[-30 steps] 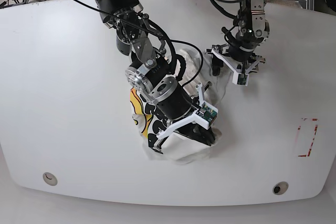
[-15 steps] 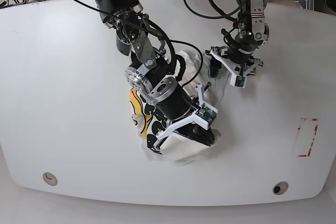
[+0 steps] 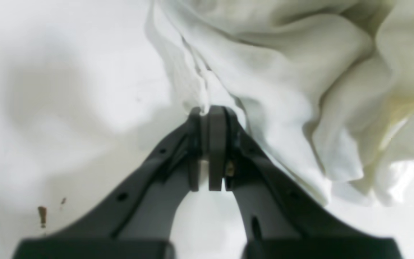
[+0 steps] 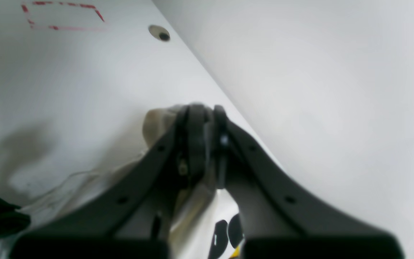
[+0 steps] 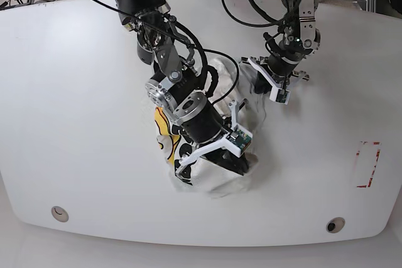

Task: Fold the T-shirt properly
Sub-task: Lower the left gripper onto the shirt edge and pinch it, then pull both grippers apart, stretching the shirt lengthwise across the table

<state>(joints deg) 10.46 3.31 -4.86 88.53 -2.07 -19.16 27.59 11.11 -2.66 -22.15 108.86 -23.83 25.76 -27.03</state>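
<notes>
**A:** so where's the shirt (image 5: 217, 127) sitting right now?

**B:** it's lying bunched up in a heap around the middle of the table (image 5: 75, 92), under the big arm. Soft white cotton, creasing into deep rounded folds in the left wrist view. Black bubble letters and a yellow patch are poking out at about 9 o'clock of the pile.

**A:** and the grippers?

**B:** left gripper (image 3: 208, 115) is pinching a thin ridge of fabric at the heap's 1 o'clock edge, dark pads (image 3: 217, 144) pressing together with the cloth coming out between the tips. Right gripper (image 4: 204, 111) is clamping down too, with a pale fold of shirt bulging just past its tips and more cloth hanging under the fingers, near the heap's 5 o'clock side.

**A:** table itself?

**B:** smooth matte white with rounded corners. A red dashed rectangle (image 5: 367, 164) is showing at 3 o'clock, well apart from the shirt.
</notes>
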